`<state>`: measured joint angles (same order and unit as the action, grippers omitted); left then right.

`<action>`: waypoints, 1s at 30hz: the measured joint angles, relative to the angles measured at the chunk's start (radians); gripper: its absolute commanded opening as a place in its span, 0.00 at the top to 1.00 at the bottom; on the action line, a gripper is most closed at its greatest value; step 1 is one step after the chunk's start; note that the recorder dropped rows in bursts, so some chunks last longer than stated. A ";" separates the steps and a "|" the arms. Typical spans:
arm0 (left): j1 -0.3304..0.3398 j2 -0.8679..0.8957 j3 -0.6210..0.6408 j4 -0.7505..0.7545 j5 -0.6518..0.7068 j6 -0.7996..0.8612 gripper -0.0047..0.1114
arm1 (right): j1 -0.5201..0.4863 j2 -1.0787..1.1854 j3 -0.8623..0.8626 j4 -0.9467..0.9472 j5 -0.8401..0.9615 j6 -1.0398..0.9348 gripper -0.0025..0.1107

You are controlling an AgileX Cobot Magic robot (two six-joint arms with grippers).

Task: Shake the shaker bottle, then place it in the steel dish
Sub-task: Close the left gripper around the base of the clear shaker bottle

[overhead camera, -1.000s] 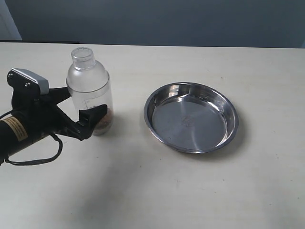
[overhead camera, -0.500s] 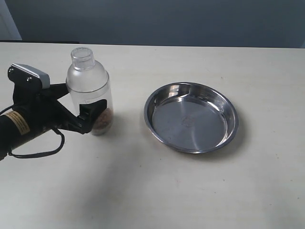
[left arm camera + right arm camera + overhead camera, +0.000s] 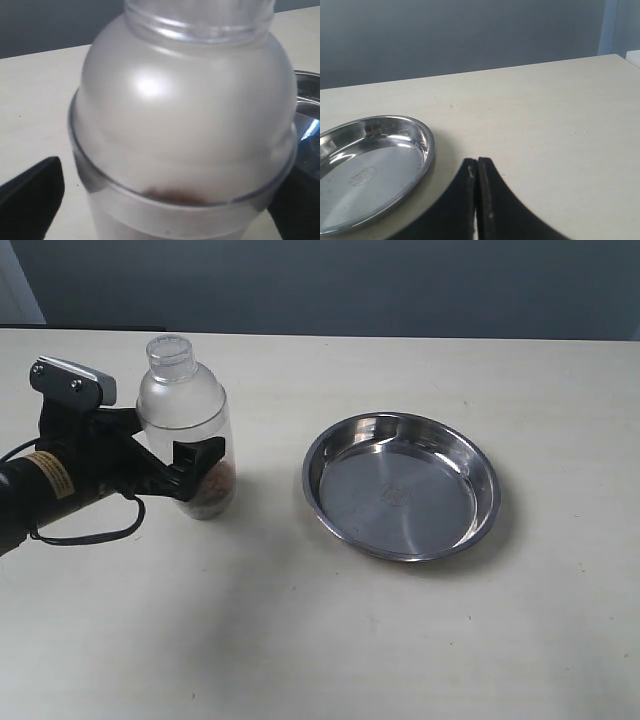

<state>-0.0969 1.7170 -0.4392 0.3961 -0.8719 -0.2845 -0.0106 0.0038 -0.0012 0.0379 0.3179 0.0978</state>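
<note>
The left pincer is moving level and forward along the shaker bottle. A second ago its fingers were sitting at the same height; now they are still straddling the body, below the domed shoulder. The bottle is standing upright on the tabletop, at almost the same place as before, with brown granules lying at its bottom. The pincer is spread wide and is not yet clamping: in the left wrist view one finger is showing a thin gap to the bottle wall. I am judging that the grasp is only being prepared, so the shaking is not yet beginning. The steel dish is waiting to the right, well apart and holding nothing. The right pincer is resting clenched near the dish.
</note>
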 measured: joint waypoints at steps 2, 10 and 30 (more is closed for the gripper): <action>0.000 0.000 -0.006 0.008 0.003 -0.015 0.05 | 0.000 0.000 0.000 0.000 0.000 0.000 0.98; 0.000 0.040 -0.006 0.047 -0.027 -0.041 0.05 | 0.000 0.000 0.000 0.000 0.000 0.000 0.98; 0.000 0.040 -0.006 0.048 -0.034 -0.028 0.06 | 0.000 0.000 0.000 0.000 0.000 0.000 0.98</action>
<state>-0.0969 1.7574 -0.4453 0.4438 -0.9056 -0.3125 -0.0106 0.0038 -0.0012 0.0379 0.3179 0.0978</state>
